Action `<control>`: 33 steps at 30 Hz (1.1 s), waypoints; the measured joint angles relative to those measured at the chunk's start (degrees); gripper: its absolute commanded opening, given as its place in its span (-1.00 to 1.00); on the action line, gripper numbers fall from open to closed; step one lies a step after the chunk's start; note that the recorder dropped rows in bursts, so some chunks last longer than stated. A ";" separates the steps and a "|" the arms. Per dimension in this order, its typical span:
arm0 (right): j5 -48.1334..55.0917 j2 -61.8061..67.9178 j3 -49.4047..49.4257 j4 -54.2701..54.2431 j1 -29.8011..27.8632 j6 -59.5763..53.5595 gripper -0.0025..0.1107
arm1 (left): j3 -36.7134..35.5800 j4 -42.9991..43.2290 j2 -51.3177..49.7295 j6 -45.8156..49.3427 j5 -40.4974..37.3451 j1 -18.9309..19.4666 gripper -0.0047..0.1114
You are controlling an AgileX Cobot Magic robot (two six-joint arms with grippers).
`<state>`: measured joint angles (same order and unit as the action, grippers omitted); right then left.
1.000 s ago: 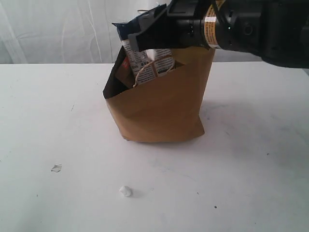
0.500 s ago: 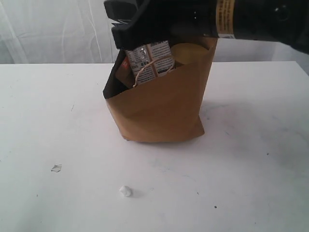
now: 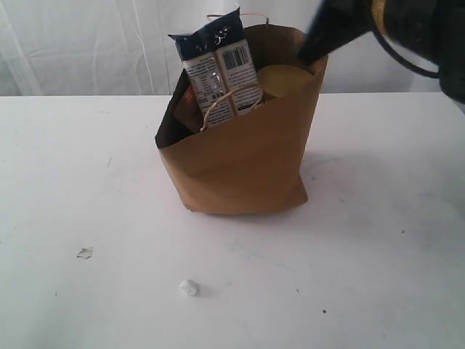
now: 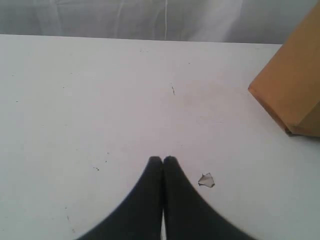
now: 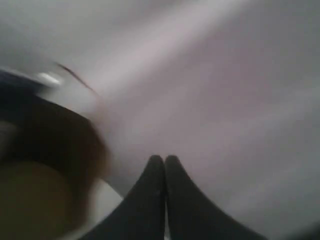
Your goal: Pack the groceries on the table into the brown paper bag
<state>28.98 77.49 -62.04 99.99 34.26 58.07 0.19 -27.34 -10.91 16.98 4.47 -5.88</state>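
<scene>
Showing the long blue-white packet [image 3: 214, 65] sticking out of the brown paper bag [image 3: 247, 167] on the table [image 3: 378, 240].
Clenching left gripper [image 4: 162, 160] over the tabletop and right gripper [image 5: 164, 159] by the bag's rim, both empty.

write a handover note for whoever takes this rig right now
Left gripper: jaws shut, empty, over the table near a torn scrap.
Right gripper: jaws shut, empty, up by the brown paper bag.
In the bag: long blue-white packet sticking out the top, gold-lidded jar beside it; the rest hidden.
Done: no package shows on the table, only that scrap and a small white lump.
Left: probably that white lump; check the bag's contents.
</scene>
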 measured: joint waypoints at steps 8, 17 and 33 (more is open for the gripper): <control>29.36 -0.92 0.82 -48.80 -10.09 -41.80 -0.96 | 0.00 0.00 0.00 0.00 0.00 0.00 -0.92; 20.06 0.62 3.32 -96.42 -5.46 -66.04 -0.96 | 0.00 0.00 0.00 0.00 0.00 0.00 -0.92; 0.93 21.82 3.32 -118.34 12.34 -82.99 -0.36 | 0.00 0.00 0.00 0.00 0.00 0.00 -0.92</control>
<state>29.91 99.31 -58.72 -18.36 46.60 -24.92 0.19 -27.34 -10.91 16.98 4.47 -5.88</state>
